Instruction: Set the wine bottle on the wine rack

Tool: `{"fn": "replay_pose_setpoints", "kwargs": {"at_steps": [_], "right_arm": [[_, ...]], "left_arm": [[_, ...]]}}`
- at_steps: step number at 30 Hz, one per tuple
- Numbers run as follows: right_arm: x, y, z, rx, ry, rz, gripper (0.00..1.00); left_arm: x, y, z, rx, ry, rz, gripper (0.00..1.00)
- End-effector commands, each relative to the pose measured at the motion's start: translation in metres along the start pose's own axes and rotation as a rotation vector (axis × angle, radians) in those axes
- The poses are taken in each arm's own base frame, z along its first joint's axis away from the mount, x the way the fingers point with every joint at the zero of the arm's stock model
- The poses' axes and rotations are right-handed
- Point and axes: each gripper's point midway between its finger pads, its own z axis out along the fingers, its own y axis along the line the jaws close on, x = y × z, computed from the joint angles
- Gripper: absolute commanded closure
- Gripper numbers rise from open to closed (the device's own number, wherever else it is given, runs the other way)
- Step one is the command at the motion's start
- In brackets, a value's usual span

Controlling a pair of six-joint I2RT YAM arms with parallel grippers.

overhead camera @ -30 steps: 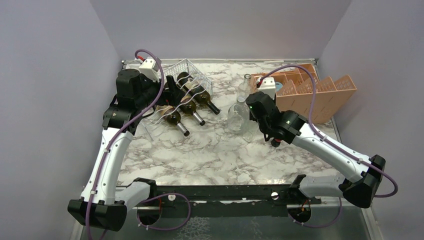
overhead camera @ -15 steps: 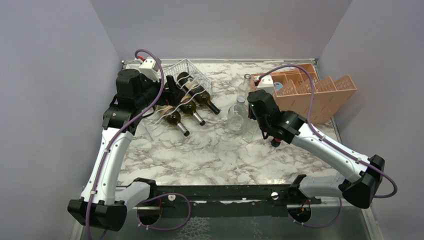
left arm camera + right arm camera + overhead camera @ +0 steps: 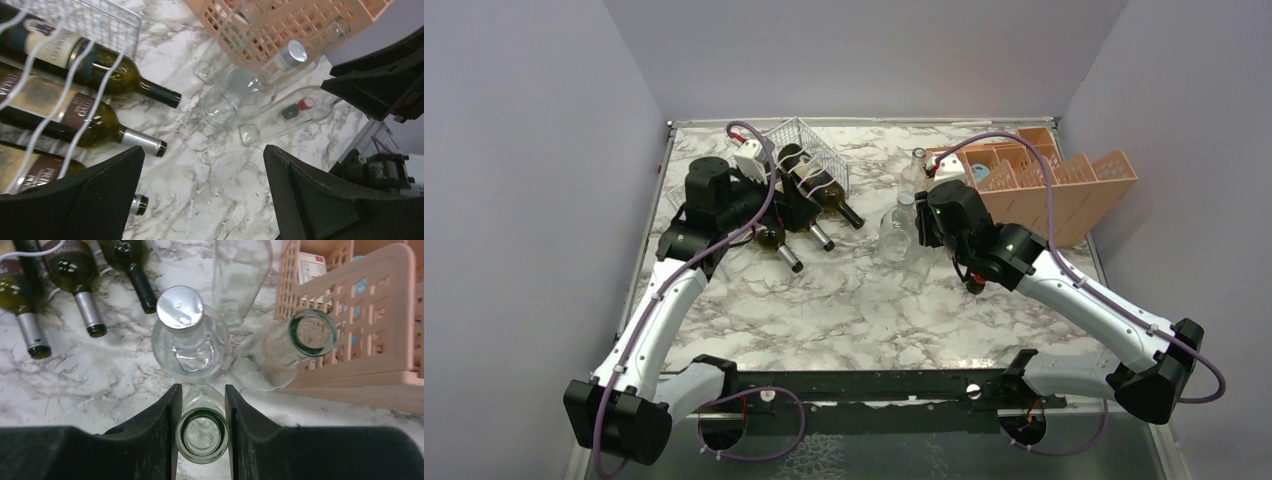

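The white wire wine rack stands at the back left, and three dark wine bottles lie on it with their necks toward the front. My right gripper is shut on the neck of an upright clear glass wine bottle, which stands on the table in the top view. My left gripper is open and empty, and hovers above the dark bottles. The rack's wires show at the upper left of the left wrist view.
A clear bottle with a silver cap and an open clear bottle stand right beside the held one. A taller clear bottle stands behind them. The orange divided crate is at the back right. Purple walls enclose the table.
My left arm has swung slightly right and forward, above the dark bottles. My right gripper has shifted slightly left at the clear bottle.
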Motion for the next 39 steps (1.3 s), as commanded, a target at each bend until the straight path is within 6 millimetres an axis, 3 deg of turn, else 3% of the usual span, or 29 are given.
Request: {"fn": "replay_pose_setpoints", "kwargs": {"at_steps": [1, 8, 18, 25, 32, 39], "right_arm": [[-0.010, 0.026, -0.016, -0.195, -0.017, -0.021, 0.99], [-0.006, 0.051, -0.021, -0.332, 0.006, -0.032, 0.99], [-0.015, 0.090, -0.029, -0.542, -0.025, -0.010, 0.99], [-0.034, 0.114, -0.040, -0.678, -0.064, -0.023, 0.99], [-0.045, 0.125, -0.055, -0.774, -0.103, -0.074, 0.99], [-0.066, 0.134, -0.082, -0.883, -0.187, -0.080, 0.99]], "left_arm": [[0.009, -0.033, 0.012, 0.152, -0.068, 0.041, 0.05], [0.063, -0.052, 0.036, 0.239, -0.061, 0.059, 0.06], [0.125, -0.084, 0.047, 0.323, -0.090, 0.170, 0.08], [0.148, -0.106, 0.047, 0.413, -0.100, 0.237, 0.08], [0.161, -0.100, 0.045, 0.419, -0.147, 0.281, 0.07], [0.173, -0.096, 0.045, 0.440, -0.149, 0.374, 0.08]]}}
